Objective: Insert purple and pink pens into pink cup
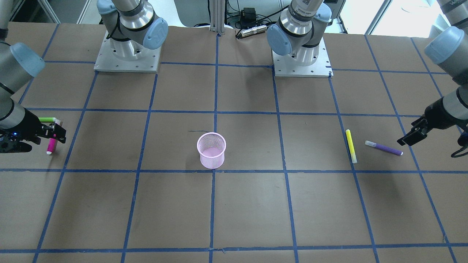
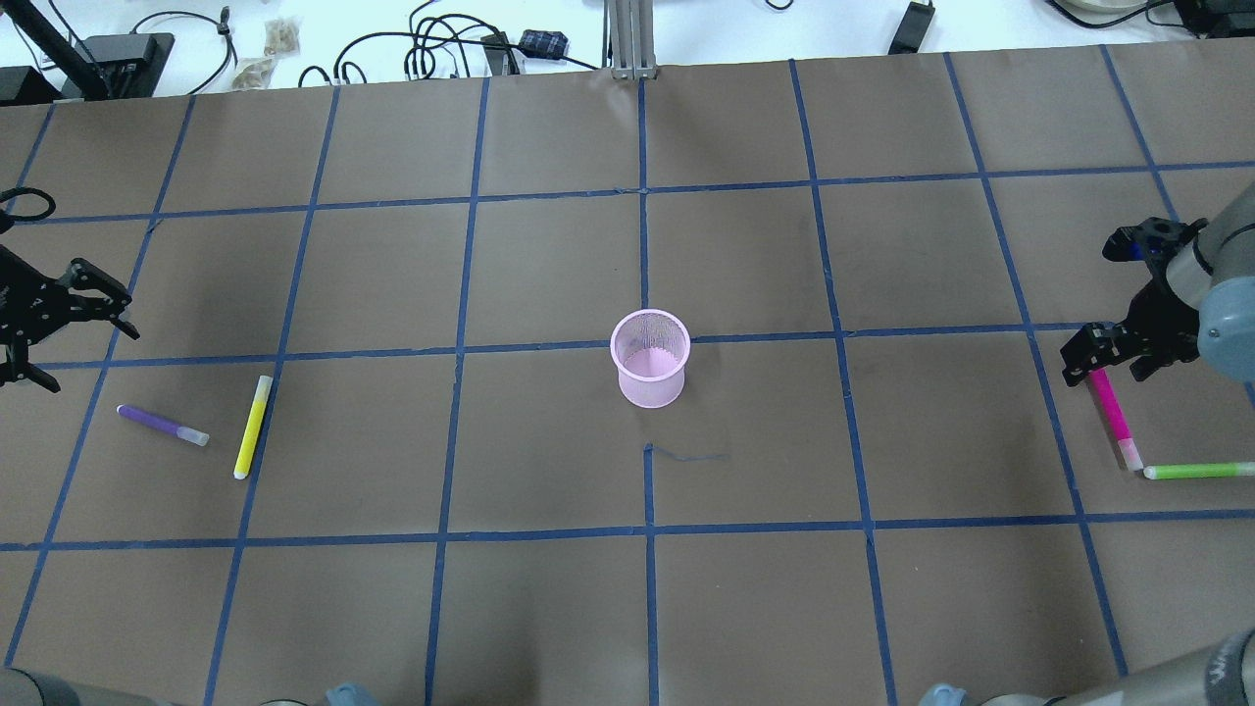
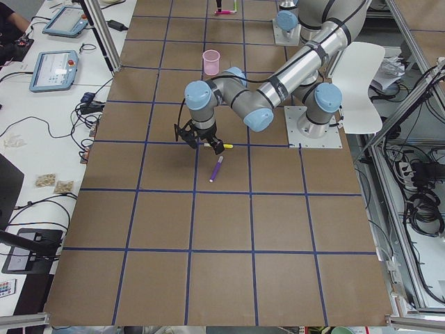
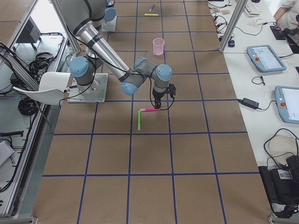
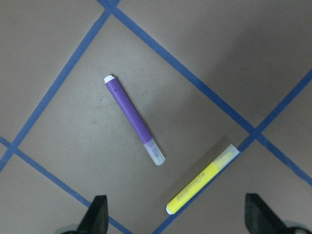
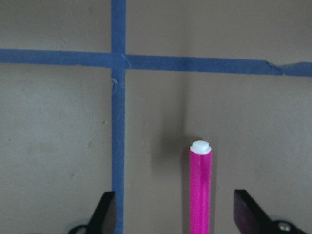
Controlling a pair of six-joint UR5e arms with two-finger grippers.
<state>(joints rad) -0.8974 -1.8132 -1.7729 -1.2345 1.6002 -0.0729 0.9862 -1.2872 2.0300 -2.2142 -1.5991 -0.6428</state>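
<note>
Pink pen (image 6: pixel 201 195) lies flat on the table between the wide-open fingers of the right gripper (image 6: pixel 175 214) — straddled, not yet clamped, and sitting nearer one finger than the other. The left gripper (image 5: pixel 178 222) hangs equally wide open and empty above the purple pen (image 5: pixel 134 124), with a yellow pen (image 5: pixel 202 183) just beside it. Seen from overhead, the pink cup (image 2: pixel 649 358) stands upright at mid-table, the pink pen well off at its 3 o'clock and the purple pen at its 9 o'clock.

The likely trouble is the grip. The right claw sits over one end of the pen rather than its middle, so a closing finger may shove it sideways, or the long free end may droop on the lift and miss the rim. The mesh cup looks light, and a knock could tip it. The left claw could catch the yellow pen by mistake.

The right wrist camera alone shows the gap between fingers and pen; only the wider views show a green pen (image 2: pixel 1201 471) lying just beside the pink pen's pale end — easily nudged.
</note>
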